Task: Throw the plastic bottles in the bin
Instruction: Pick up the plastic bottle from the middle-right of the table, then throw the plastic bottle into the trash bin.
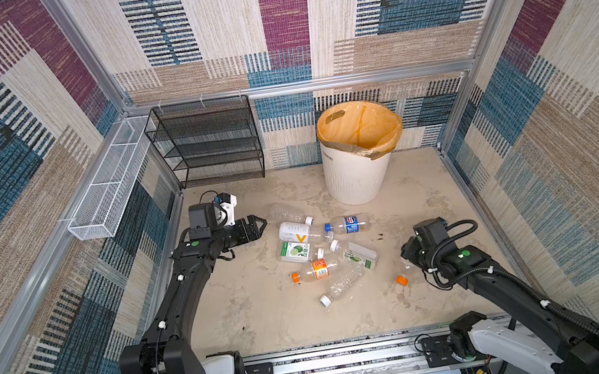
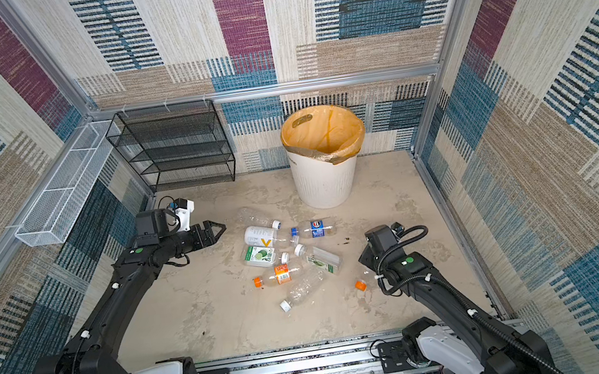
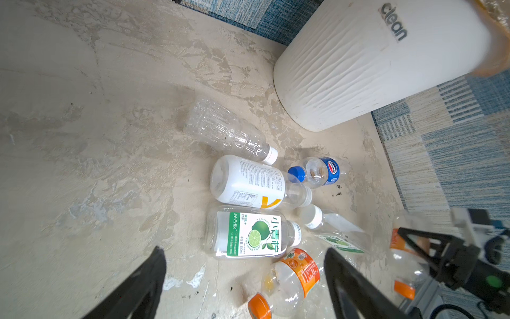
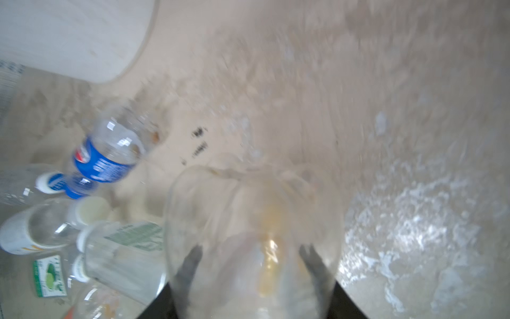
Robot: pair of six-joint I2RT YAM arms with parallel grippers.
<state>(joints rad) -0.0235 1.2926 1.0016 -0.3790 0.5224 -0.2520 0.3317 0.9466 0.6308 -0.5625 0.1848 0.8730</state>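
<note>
Left gripper [image 1: 260,227] spread wide, holding nothing, hovering just left of the bottle pile in the middle of the table [image 1: 248,318]. Right gripper [image 4: 252,262] clamped on clear orange-cap bottle [image 4: 248,198], low near the table's right edge, apart from the pile. Pile, all lying down: bare clear bottle [image 1: 287,213], white bottle [image 1: 295,231], Pepsi bottle [image 1: 349,224], lime-label bottle [image 1: 295,252], orange-label bottle [image 1: 318,270], green-label bottle [image 1: 360,255], crumpled clear bottle [image 1: 343,285]. Bin [image 1: 357,177] upright at far edge, right of centre, orange liner.
</note>
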